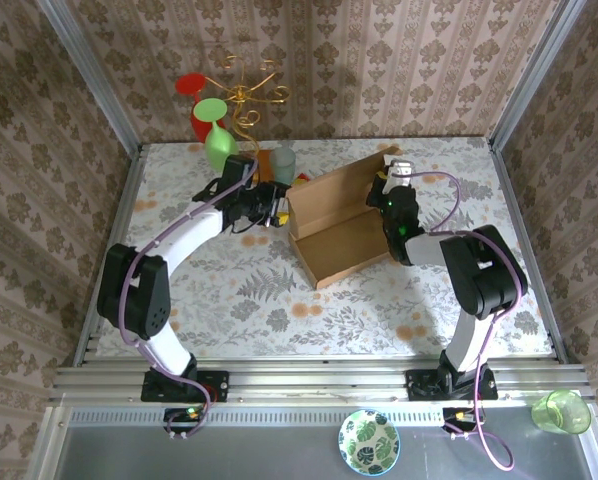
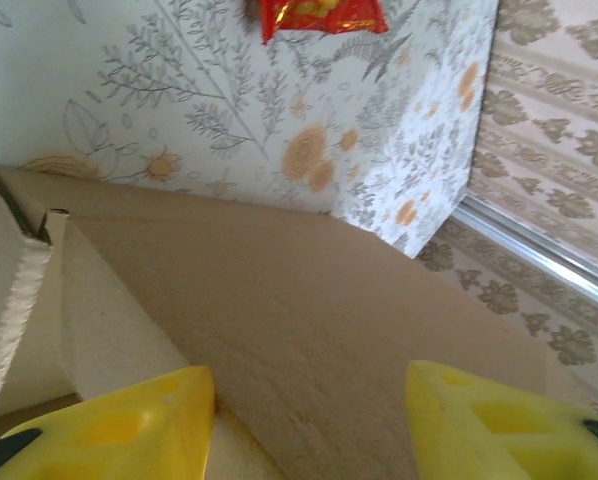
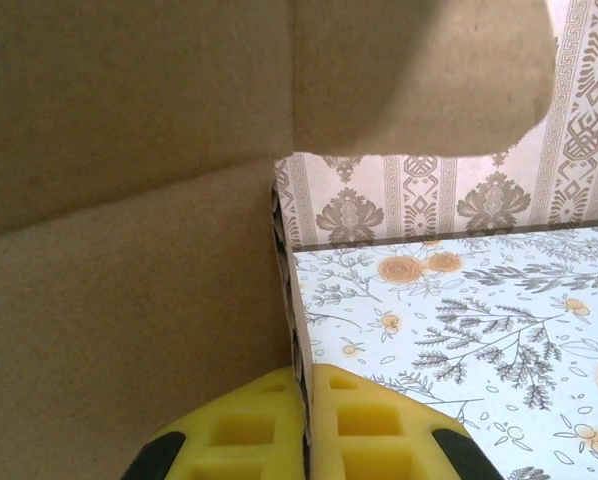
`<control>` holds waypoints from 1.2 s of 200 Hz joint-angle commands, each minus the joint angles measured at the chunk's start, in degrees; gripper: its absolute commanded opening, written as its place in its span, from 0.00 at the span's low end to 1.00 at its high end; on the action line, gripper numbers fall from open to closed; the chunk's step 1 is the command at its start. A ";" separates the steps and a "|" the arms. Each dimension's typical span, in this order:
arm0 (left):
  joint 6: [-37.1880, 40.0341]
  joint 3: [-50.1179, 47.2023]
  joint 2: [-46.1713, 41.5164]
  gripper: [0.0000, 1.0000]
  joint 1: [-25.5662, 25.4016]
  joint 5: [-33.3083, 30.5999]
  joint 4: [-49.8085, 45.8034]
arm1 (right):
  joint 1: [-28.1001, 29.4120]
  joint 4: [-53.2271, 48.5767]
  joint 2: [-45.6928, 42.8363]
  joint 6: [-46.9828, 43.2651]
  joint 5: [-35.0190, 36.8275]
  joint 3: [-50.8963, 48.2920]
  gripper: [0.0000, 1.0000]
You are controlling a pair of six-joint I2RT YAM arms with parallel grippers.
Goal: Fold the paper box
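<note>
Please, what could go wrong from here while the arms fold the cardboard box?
The right claw is shut on just the thin edge of the paper box wall; a pull may slip or tear it.
The left claw is open at the box, gripping nothing, so the box might slide.
The left arm is close to the grey-green cup and could knock it.

The paper box [image 1: 339, 250] is plain brown. The table [image 1: 229, 290] is white with grey leaves and orange flowers. The right gripper [image 3: 304, 425] has yellow tips. A red thing [image 2: 319, 15], maybe a wrapper, looks shiny.
</note>
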 commanded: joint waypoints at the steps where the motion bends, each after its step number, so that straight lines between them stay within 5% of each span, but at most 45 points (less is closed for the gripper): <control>1: 5.51 0.31 -2.43 0.53 -1.63 1.98 -0.13 | 2.24 -0.22 -1.31 2.12 -5.32 -2.68 0.06; 69: 11.51 0.47 -2.16 0.52 -4.89 -0.07 -3.51 | 1.99 -1.68 -6.11 4.26 -2.82 -8.88 0.26; 240: 14.38 -4.56 -2.60 0.37 -9.48 -6.51 -5.20 | -0.45 -15.19 -17.03 14.45 -4.17 -15.23 0.35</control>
